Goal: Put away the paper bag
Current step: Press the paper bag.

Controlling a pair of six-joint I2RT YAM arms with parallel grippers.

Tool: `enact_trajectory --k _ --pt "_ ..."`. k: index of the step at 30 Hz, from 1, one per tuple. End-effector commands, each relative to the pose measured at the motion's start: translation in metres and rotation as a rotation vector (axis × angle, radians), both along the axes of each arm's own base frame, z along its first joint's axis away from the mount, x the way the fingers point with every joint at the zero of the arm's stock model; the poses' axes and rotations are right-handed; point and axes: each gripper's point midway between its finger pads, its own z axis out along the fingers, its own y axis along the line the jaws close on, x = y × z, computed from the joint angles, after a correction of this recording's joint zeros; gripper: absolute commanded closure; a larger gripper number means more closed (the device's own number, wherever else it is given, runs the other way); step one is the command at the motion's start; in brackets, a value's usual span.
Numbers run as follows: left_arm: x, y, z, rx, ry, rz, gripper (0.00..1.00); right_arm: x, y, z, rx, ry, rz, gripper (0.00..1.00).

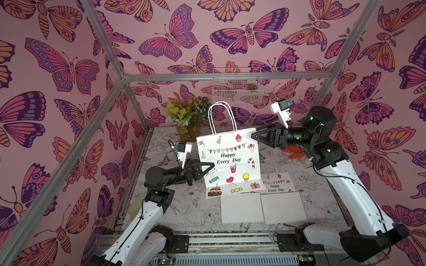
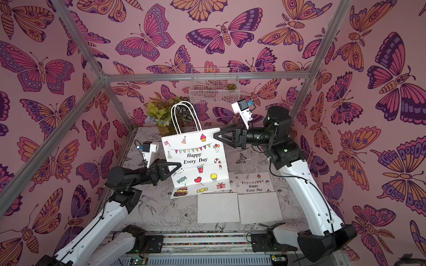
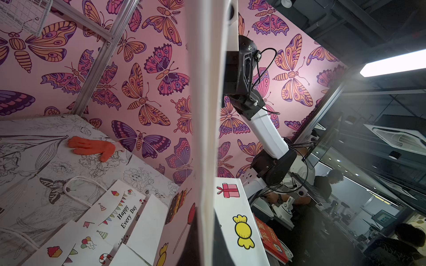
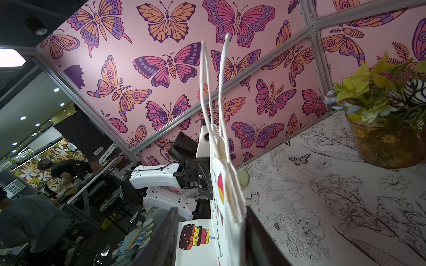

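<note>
Butterfly-papered booth, floral table (image 1: 175, 207). Paper bag (image 1: 228, 161) upright mid-table, left gripper (image 1: 212, 165) pinching its side edge. Right gripper (image 1: 253, 135) spread around top corner. Risk: on lone pinch, bag pivots, sags, tears.

A robotics lab is suggested: two robot arms (image 1: 359, 195) are mounted in a cell framed by aluminium bars (image 1: 226, 76) and lined with butterfly-print panels (image 1: 69, 69). Beyond it, people (image 4: 30, 221) and ceiling lights (image 3: 391, 63) are seen.

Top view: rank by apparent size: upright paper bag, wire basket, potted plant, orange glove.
1. upright paper bag
2. potted plant and wire basket: about alike; basket sits farther back
3. orange glove: smallest, partly hidden
</note>
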Motion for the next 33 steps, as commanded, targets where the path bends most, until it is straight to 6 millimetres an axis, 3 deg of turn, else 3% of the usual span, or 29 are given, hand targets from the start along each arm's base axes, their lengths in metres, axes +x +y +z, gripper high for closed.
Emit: enact_trajectory --k 1,3,6,11,16,19,21,23,24,25,28,33 --pt "-0.005 0.003 0.012 -0.016 -0.058 0.015 1.0 -0.013 -0.003 -0.015 -0.02 0.012 0.017 0.27" --pt "-0.004 0.002 0.011 -0.013 -0.054 0.015 1.0 -0.021 -0.001 -0.03 -0.042 0.035 0.032 0.28" --pt "-0.002 0.002 0.01 -0.013 -0.05 0.017 1.0 -0.033 0.001 -0.05 -0.078 0.059 0.049 0.37" --pt "-0.003 0.002 0.01 -0.015 -0.051 0.021 1.0 -0.041 -0.001 -0.066 -0.1 0.092 0.054 0.74" --pt "-0.001 0.002 0.009 -0.016 -0.046 0.025 1.0 -0.044 -0.001 -0.073 -0.099 0.106 0.048 0.95" --pt "-0.001 0.003 0.01 -0.017 -0.05 0.027 1.0 -0.044 -0.001 -0.078 -0.092 0.116 0.039 0.97" --pt "-0.002 0.003 0.011 -0.018 -0.053 0.03 1.0 -0.046 -0.001 -0.081 -0.092 0.125 0.041 0.9" --pt "-0.003 0.003 0.011 -0.019 -0.055 0.031 1.0 -0.048 -0.002 -0.086 -0.096 0.138 0.046 0.57" --pt "-0.003 0.003 0.012 -0.019 -0.056 0.03 1.0 -0.049 -0.002 -0.088 -0.097 0.145 0.049 0.48" --pt "-0.003 0.004 0.012 -0.019 -0.056 0.031 1.0 -0.051 -0.002 -0.091 -0.099 0.151 0.053 0.46" --pt "-0.003 0.004 0.012 -0.019 -0.056 0.031 1.0 -0.057 -0.001 -0.098 -0.111 0.166 0.065 0.54" --pt "-0.003 0.004 0.012 -0.02 -0.057 0.034 1.0 -0.064 0.002 -0.104 -0.129 0.175 0.076 0.93"
